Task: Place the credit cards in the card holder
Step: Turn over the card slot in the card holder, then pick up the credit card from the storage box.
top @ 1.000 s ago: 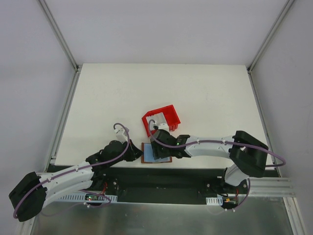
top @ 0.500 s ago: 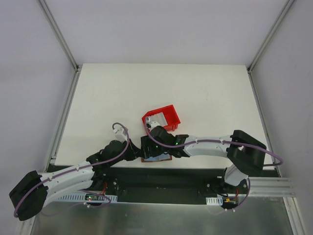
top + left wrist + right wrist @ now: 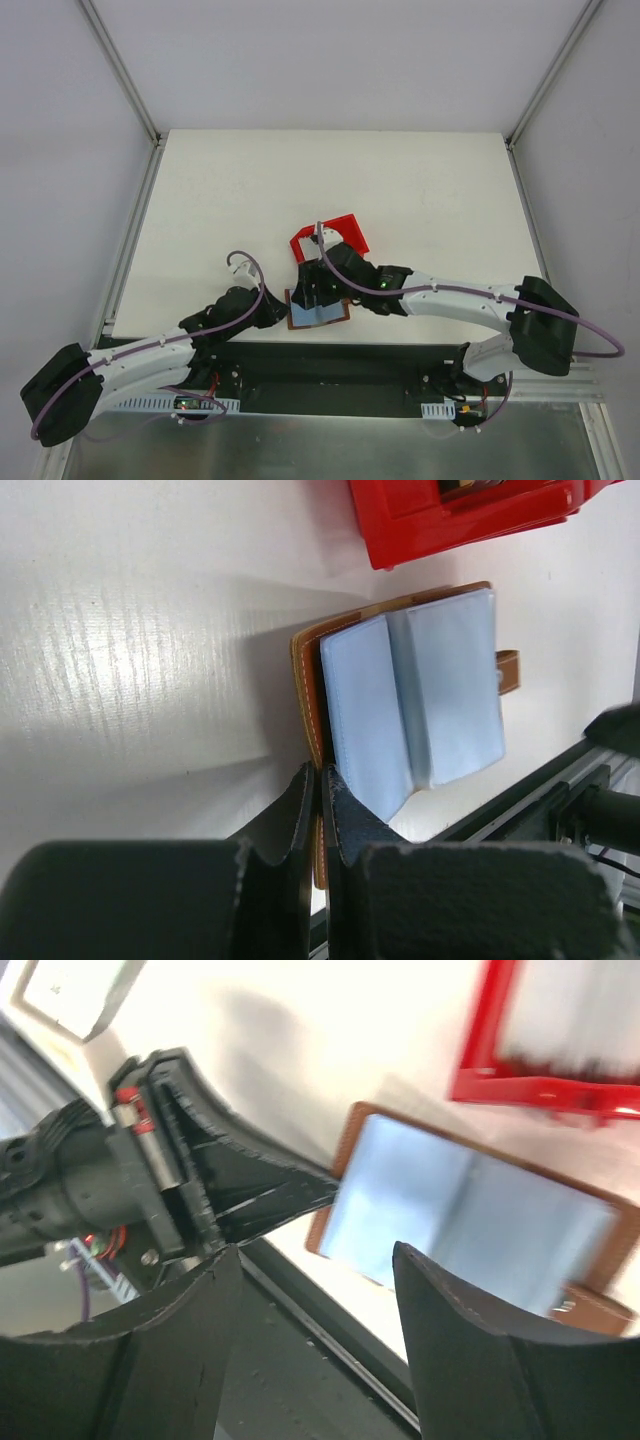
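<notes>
Pinching the open card holder (image 3: 400, 695) at its brown edge, our left gripper (image 3: 320, 785) is clamped tight — we should keep it anchored near the table's front edge, just beside the red tray (image 3: 330, 240). Our right gripper (image 3: 315, 1260) hangs above, spread and empty; no cards plainly visible.

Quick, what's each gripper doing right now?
Left gripper: shut on the edge of the open brown leather card holder.
Right gripper: open, holding nothing, above the holder.
</notes>
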